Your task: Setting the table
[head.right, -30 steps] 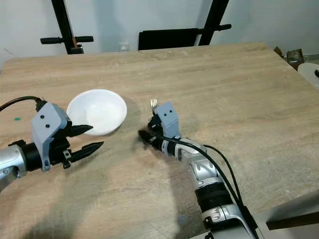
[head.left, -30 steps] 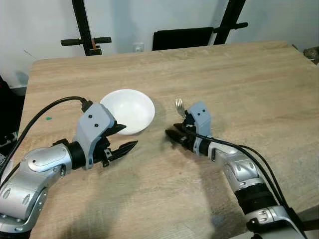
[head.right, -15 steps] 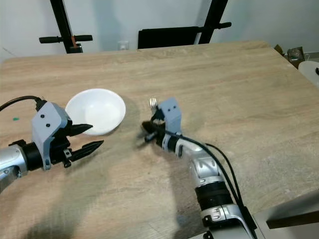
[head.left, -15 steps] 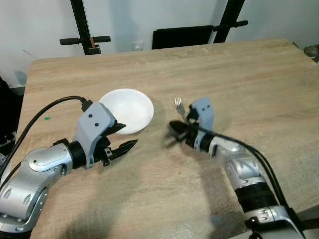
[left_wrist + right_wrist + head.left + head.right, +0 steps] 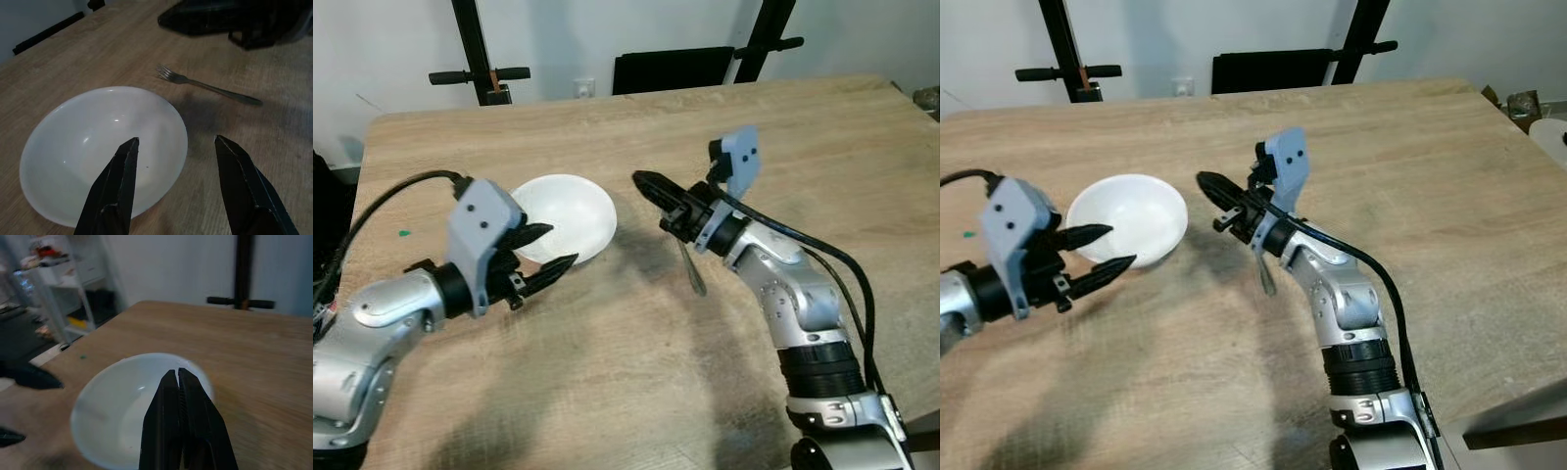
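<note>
Bowl (image 5: 566, 216) and fork (image 5: 208, 87) lie on wooden table (image 5: 783, 137).

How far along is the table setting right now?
Done: the white bowl sits on the wooden table, and the fork lies flat beside it, to its right. In hand: nothing. The right gripper is raised above the table with jaws shut and empty; the left gripper is open at the bowl's near rim. Left: any further pieces aren't visible here.
</note>
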